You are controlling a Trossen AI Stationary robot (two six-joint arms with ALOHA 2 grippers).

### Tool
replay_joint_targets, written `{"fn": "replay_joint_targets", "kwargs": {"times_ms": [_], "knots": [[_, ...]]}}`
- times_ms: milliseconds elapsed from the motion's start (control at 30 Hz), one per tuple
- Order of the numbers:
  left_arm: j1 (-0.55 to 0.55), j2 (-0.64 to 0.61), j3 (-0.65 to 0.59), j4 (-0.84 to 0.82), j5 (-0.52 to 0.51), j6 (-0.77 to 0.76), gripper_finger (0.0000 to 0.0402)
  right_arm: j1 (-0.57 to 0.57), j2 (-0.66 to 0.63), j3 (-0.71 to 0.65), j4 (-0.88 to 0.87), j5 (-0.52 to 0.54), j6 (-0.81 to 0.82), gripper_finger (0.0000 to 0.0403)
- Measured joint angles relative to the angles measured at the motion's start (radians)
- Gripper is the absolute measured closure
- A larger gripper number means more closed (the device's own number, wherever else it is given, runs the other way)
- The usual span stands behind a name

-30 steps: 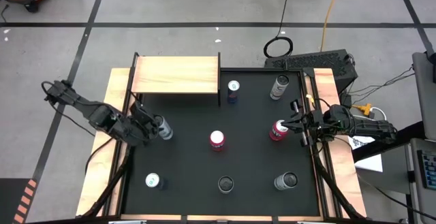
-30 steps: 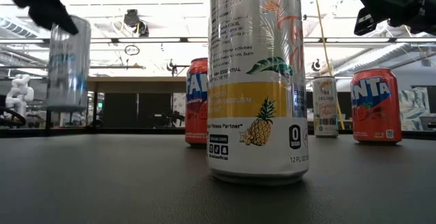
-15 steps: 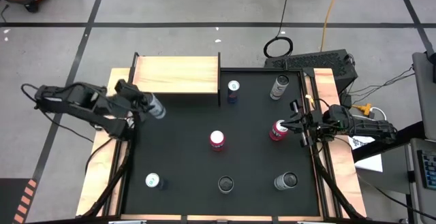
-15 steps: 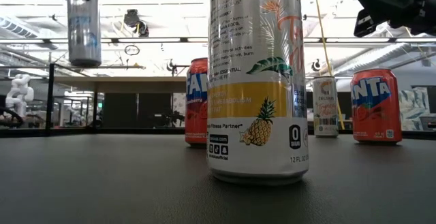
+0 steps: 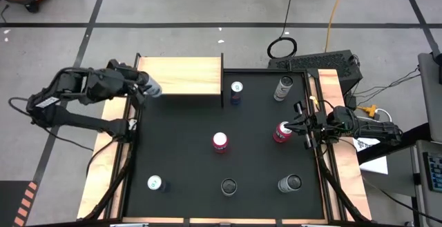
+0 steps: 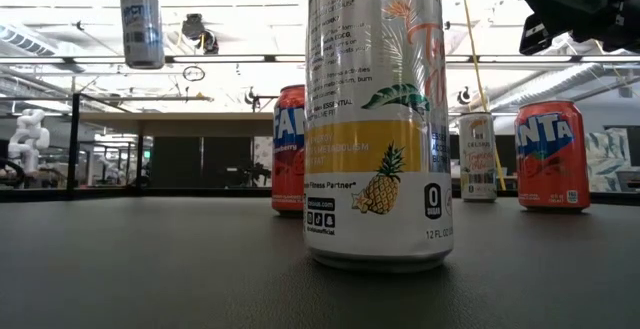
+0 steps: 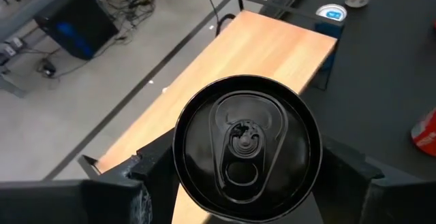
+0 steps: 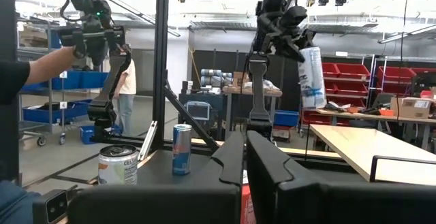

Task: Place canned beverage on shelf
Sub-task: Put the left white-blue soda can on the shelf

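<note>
Overhead, the left pincer is seen clenched on a can at the shelf edge. Only from the left wrist is the can's lid resolved. The right pincer, fingers pressed together, is parked beside a red can.

The left gripper holds a can above the shelf's left end; seven cans stand on the mat.

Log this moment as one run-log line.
left gripper: shut on can, raised over shelf edge | right gripper: beside red can, idle
</note>
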Motion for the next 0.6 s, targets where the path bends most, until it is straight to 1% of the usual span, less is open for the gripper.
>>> {"fn": "replay_joint_targets", "kwargs": {"times_ms": [133, 300, 467, 533, 600], "knots": [[0.100, 0.047, 0.021, 0.030, 0.016, 0.087, 0.0148, 0.000, 0.000, 0.000, 0.000, 0.000, 0.000, 0.0403], [0.251, 0.124, 0.033, 0.077, 0.094, 0.177, 0.0148, 0.000, 0.000, 0.000, 0.000, 0.000, 0.014, 0.0403], [0.400, 0.204, 0.033, 0.093, 0.211, 0.207, 0.0148, 0.000, 0.000, 0.000, -0.001, 0.000, 0.030, 0.0403], [0.440, 0.230, 0.033, 0.094, 0.233, 0.212, 0.0148, 0.000, 0.000, 0.000, -0.002, 0.000, 0.030, 0.0403], [0.478, 0.248, 0.033, 0.117, 0.234, 0.237, 0.0148, 0.000, 0.000, 0.000, -0.004, 0.000, 0.030, 0.0403]]}}
